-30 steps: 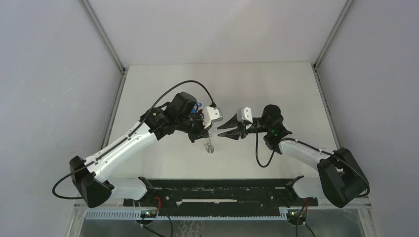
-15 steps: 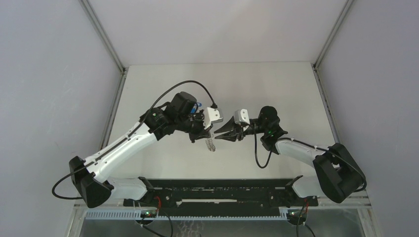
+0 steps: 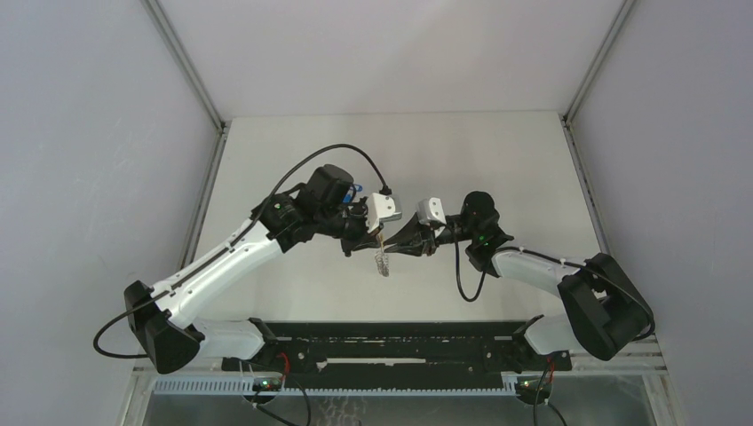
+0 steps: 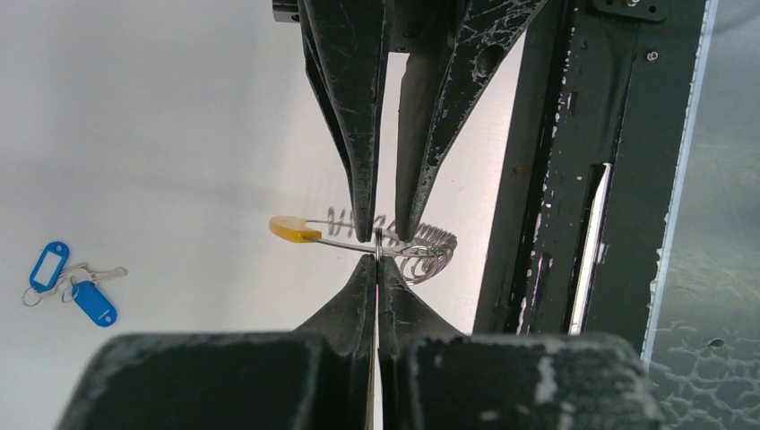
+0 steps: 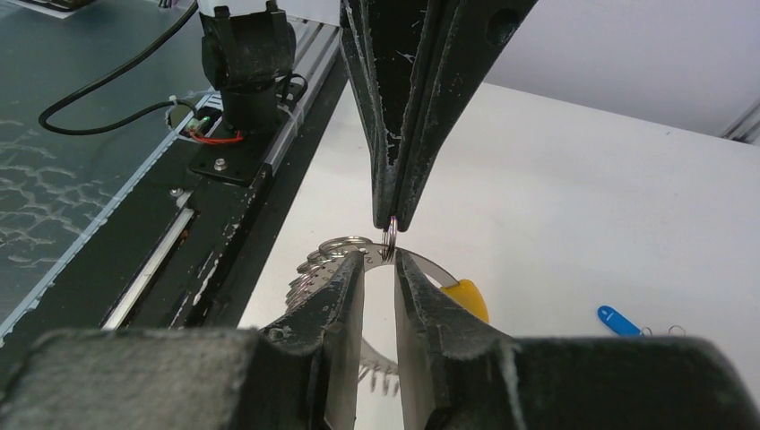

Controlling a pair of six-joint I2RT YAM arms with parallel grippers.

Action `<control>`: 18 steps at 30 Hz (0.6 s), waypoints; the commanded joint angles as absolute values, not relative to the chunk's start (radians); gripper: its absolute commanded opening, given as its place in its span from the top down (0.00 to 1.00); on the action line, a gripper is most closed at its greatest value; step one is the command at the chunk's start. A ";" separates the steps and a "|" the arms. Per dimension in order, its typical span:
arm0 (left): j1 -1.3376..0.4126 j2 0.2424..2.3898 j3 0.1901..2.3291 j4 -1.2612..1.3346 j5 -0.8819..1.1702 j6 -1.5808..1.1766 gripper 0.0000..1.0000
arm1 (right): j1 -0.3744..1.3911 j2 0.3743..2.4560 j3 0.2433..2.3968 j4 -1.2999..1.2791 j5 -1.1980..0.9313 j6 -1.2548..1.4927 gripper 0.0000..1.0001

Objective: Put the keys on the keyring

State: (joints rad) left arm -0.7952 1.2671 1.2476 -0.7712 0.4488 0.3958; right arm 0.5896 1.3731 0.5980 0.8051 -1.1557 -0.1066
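Tabletop (image 3: 497,160) in pale matte white, closed in by grey walls (image 3: 89,133) on three sides, with metal frame posts (image 3: 182,62) running up the back corners. Black rail (image 3: 400,342) along the near edge, both arm bases bolted beside it. Black cable (image 3: 328,155) arching over the left arm.

Over the middle of the table, left gripper (image 5: 391,224) clamped tight, jaws pressed together on a small wire loop of the keyring (image 4: 435,246). Keyring held off the surface and hanging below the pinch, its shadow on the white beneath: bumpy silver coils to one side, yellow arc (image 4: 294,229) to the other. Right gripper (image 4: 385,235) parted, one finger on either side of the left fingertips and of the ring wire. Very close to the wire, though contact impossible to make out.

Keys (image 4: 93,302) flat on the table, well apart from the keyring and from both grippers, two blue tags side by side with the silver blades between them. From the right wrist, visible only as a blue tag near the frame's edge. From overhead, a blue tag showing just behind the left gripper, partly hidden by the arm.
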 commanded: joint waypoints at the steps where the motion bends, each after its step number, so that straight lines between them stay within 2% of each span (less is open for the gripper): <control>1: -0.804 1.250 1.284 -0.739 0.471 0.417 1.00 | 0.596 1.365 0.635 0.839 -1.176 -0.088 0.82; 18: -0.811 1.237 1.261 -0.707 0.487 0.422 1.00 | 0.595 1.353 0.635 0.858 -1.155 -0.054 0.81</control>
State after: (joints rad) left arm -0.8024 1.2671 1.2476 -0.7639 0.4522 0.4042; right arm 0.5896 1.3727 0.5980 0.8158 -1.1603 -0.0834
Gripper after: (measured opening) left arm 0.006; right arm 0.196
